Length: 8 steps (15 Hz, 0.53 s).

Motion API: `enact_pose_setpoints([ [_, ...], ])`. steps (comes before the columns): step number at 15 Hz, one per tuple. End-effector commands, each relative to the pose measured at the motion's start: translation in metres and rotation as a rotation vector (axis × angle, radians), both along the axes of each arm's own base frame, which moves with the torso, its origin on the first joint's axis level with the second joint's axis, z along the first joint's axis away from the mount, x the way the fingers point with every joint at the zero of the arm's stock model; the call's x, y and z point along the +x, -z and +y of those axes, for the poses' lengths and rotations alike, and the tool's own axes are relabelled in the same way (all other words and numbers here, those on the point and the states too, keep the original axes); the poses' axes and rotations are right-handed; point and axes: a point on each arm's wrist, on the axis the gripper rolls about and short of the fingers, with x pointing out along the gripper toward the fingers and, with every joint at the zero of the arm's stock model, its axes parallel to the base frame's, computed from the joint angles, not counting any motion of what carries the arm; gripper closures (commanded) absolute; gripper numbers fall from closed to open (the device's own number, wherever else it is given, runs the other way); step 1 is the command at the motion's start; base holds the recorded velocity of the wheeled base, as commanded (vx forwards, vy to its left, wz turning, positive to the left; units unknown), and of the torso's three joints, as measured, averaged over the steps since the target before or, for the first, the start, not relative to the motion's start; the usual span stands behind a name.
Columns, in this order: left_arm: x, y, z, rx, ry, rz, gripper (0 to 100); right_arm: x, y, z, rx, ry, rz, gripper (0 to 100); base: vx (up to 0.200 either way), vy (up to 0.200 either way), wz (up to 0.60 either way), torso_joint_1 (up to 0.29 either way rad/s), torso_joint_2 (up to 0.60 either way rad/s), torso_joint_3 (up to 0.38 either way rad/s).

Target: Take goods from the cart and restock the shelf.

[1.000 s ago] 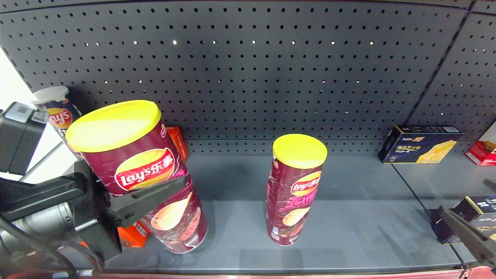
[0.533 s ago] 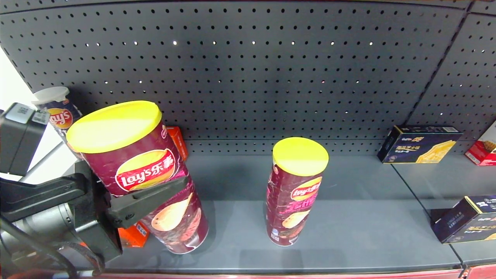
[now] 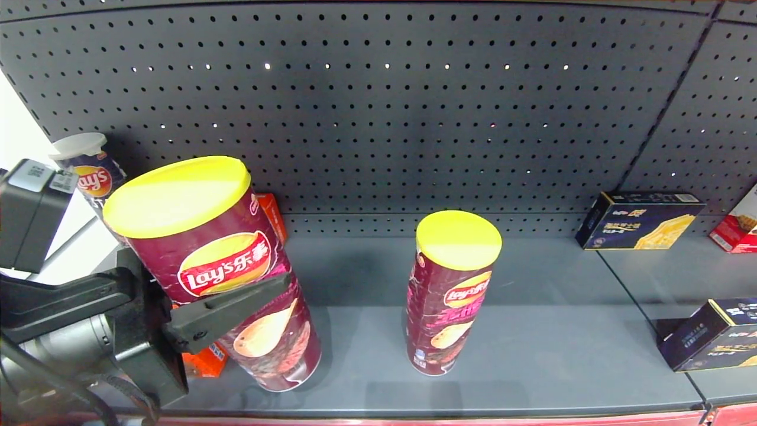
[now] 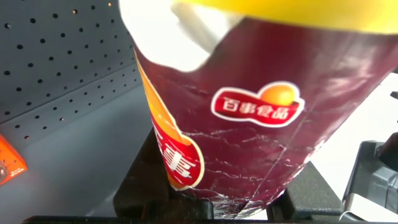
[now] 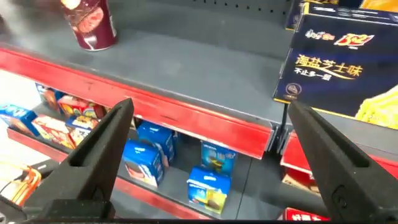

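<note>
Left pincer (image 3: 233,284), mine: clamped on tilted chips can (image 3: 207,260) by shelf (image 3: 532,367) front edge, left end; step, likely placing; next calls for righting, lowering, releasing.

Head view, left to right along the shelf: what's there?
In order: white-lidded can → held yellow-lidded can → standing yellow-lidded can → dark blue box at the back → red box.

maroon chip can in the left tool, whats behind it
Behind the maroon cardboard chip can with yellow lid, gripped by the left tool, parts of two orange boxes show: one by the pegboard, one lower down. The can hides the rest.
</note>
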Motion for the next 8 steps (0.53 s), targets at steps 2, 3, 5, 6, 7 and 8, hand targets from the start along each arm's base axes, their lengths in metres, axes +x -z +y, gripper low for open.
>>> enact_pose_setpoints([
  [2, 0.000, 0.000, 0.000, -0.001, 0.000, 0.003, 100, -0.001, 0.000, -0.001, 0.005, 0.123, 0.000, 0, 0.000, 0.000, 0.00, 0.000, 0.00, 0.000],
  [3, 0.000, 0.001, 0.000, 0.001, 0.002, 0.006, 100, 0.003, -0.001, 0.001, -0.008, 0.213, 0.065, 0, 0.000, 0.000, 0.00, 0.000, 0.00, 0.000],
  [5, 0.000, 0.000, -0.001, -0.001, 0.005, 0.004, 100, 0.009, -0.002, 0.003, -0.007, 0.337, 0.162, 0, 0.000, 0.000, 0.00, 0.000, 0.00, 0.000],
  [6, 0.000, 0.001, -0.001, -0.001, 0.005, 0.006, 100, 0.010, -0.002, 0.004, 0.010, 0.409, 0.183, 0, 0.000, 0.000, 0.00, 0.000, 0.00, 0.000],
  [7, 0.000, 0.001, -0.001, -0.001, 0.005, 0.006, 100, 0.009, -0.002, 0.004, 0.040, 0.448, 0.182, 0, 0.000, 0.000, 0.00, 0.000, 0.00, 0.000],
  [8, 0.000, 0.001, 0.000, -0.001, 0.005, 0.004, 100, 0.007, -0.001, 0.005, 0.051, 0.447, 0.161, 0, 0.000, 0.000, 0.00, 0.000, 0.00, 0.000],
])
